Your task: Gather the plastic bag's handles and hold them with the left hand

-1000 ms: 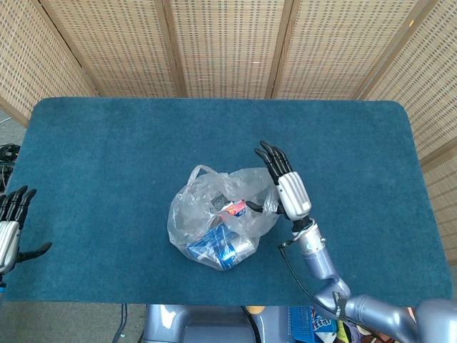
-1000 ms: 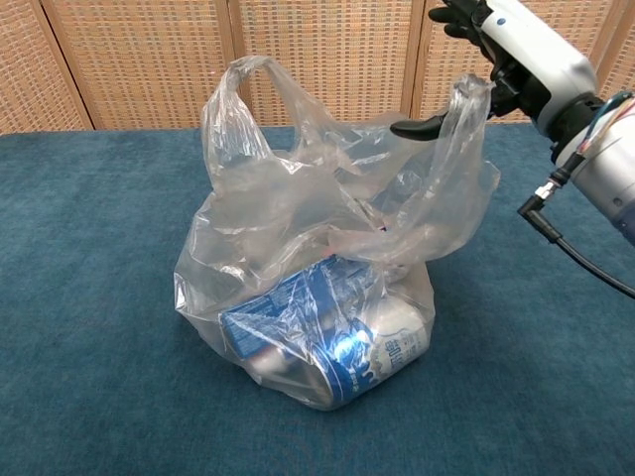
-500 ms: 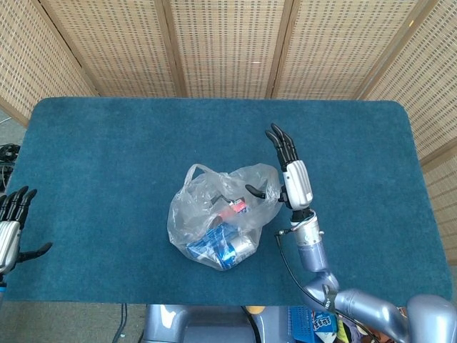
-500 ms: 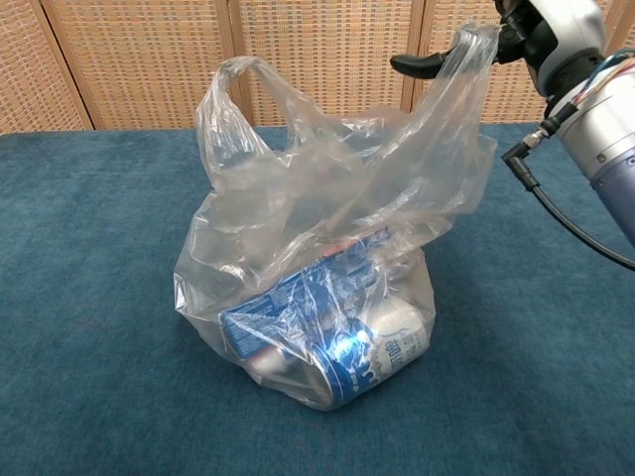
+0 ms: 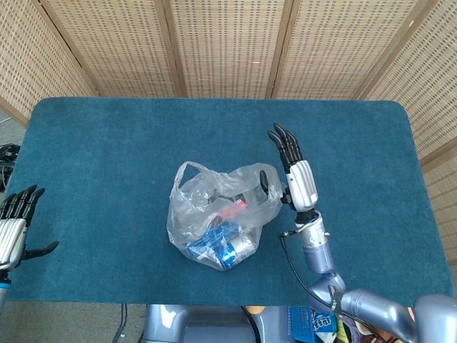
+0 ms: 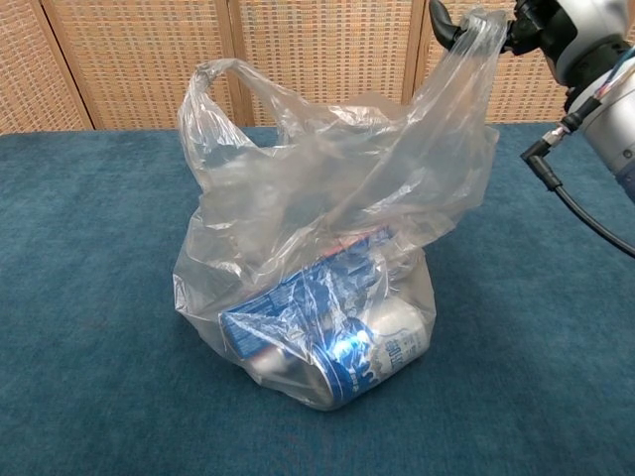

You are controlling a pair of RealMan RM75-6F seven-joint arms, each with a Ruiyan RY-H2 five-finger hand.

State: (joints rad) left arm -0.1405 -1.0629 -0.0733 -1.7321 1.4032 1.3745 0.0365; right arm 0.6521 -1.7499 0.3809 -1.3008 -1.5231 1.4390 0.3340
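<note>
A clear plastic bag (image 5: pixel 214 214) (image 6: pixel 317 248) stands mid-table with a blue-and-white package (image 6: pixel 327 337) inside. Its right handle (image 6: pixel 476 30) (image 5: pixel 268 187) is hooked over the thumb of my right hand (image 5: pixel 296 179) (image 6: pixel 556 25) and pulled up taut; the other fingers point straight out. The left handle (image 6: pixel 213 84) (image 5: pixel 187 171) stands free as a loop. My left hand (image 5: pixel 14 225) hovers at the table's near left edge, far from the bag, fingers spread and holding nothing. The chest view does not show it.
The blue carpeted table (image 5: pixel 107 143) stretches wide around the bag. A wicker screen (image 5: pixel 228 43) stands behind the far edge. A black cable (image 6: pixel 566 198) hangs from my right forearm beside the bag.
My right hand has lifted the right handle higher, stretching that side of the bag upward. The left handle loop has leaned a little leftward. My left hand has barely shifted.
</note>
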